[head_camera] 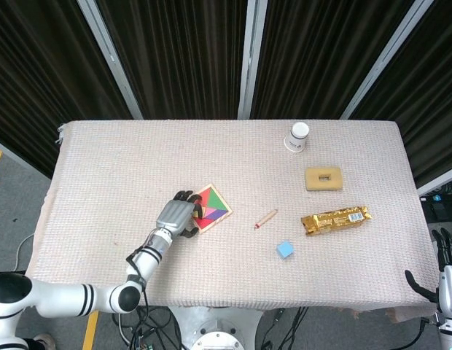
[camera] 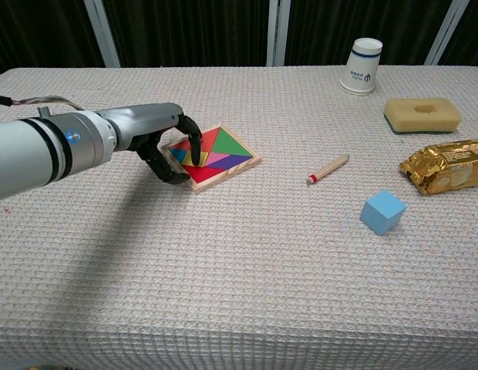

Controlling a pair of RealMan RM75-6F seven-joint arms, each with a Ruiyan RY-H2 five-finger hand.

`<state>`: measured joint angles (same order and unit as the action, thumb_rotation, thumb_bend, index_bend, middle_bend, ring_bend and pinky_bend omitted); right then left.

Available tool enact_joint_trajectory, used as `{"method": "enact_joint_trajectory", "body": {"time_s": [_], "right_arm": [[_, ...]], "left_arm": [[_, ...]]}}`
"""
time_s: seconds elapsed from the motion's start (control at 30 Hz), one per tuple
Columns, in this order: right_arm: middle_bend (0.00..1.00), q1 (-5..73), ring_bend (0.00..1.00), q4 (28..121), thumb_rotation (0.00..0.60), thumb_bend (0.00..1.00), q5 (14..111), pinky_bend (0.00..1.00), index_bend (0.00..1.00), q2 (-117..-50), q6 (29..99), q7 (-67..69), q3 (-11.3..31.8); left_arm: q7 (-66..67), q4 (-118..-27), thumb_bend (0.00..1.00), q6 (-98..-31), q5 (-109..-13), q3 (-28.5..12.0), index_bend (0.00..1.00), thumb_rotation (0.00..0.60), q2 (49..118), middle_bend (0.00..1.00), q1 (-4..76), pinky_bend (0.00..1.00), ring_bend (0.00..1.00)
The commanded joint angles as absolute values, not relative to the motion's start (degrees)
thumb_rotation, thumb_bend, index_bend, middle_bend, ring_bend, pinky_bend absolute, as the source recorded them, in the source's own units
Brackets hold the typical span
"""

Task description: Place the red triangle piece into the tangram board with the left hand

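The left hand reaches over the near-left corner of the board, fingers curled down onto the red triangle, which seems to lie flat in the board; whether they pinch it I cannot tell. The right hand hangs off the desk, fingers apart, holding nothing.

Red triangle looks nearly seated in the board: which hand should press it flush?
Left. The left hand is already at the tangram board, fingers on the red triangle. The right hand sits off the table's far right edge.
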<state>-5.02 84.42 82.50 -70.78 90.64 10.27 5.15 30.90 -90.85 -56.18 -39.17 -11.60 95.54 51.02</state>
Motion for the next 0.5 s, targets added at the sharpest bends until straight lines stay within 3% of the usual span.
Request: {"method": "enact_joint_trajectory", "body": {"time_s": [0.03,0.2,0.33,0.43,0.5], "right_arm": [[0.0,-5.1,0.0,84.5,0.6,0.15,82.5,0.02,0.0,-70.7,90.9,10.4,5.2],[0.0,-5.2,0.0,84.4,0.6,0.15,82.6,0.02,0.0,-70.7,90.7,10.8,5.0],[0.0,-4.9,0.0,83.9,0.6,0.15,82.7,0.02,0.0,-71.3,90.3,11.3,5.1],[0.0,-4.7,0.0,83.8,0.6,0.15,83.2,0.02,0.0,-71.7,90.4,11.1,4.9],[0.0,-4.6,0.0,83.7,0.6,0.15,83.9,0.02,0.0,-71.9,90.6,10.9,4.7]], "left_arm": [[29.7,-92.3,0.32,-58.4,-41.0,-12.0,0.42,0.6,94.3,0.12,50.0,0.05,0.0],[26.4,-97.5,0.32,-68.7,-49.1,-9.5,0.38,0.6,90.0,0.12,43.7,0.04,0.0],[21.6,-97.5,0.29,-81.4,-63.7,-1.0,0.33,0.6,87.3,0.12,34.4,0.05,0.0],[21.0,-91.5,0.19,-88.4,-74.0,7.4,0.28,0.6,86.7,0.12,28.3,0.05,0.0],[20.0,-87.9,0.12,-91.4,-77.6,10.6,0.25,0.6,86.6,0.12,25.0,0.05,0.0]]}}
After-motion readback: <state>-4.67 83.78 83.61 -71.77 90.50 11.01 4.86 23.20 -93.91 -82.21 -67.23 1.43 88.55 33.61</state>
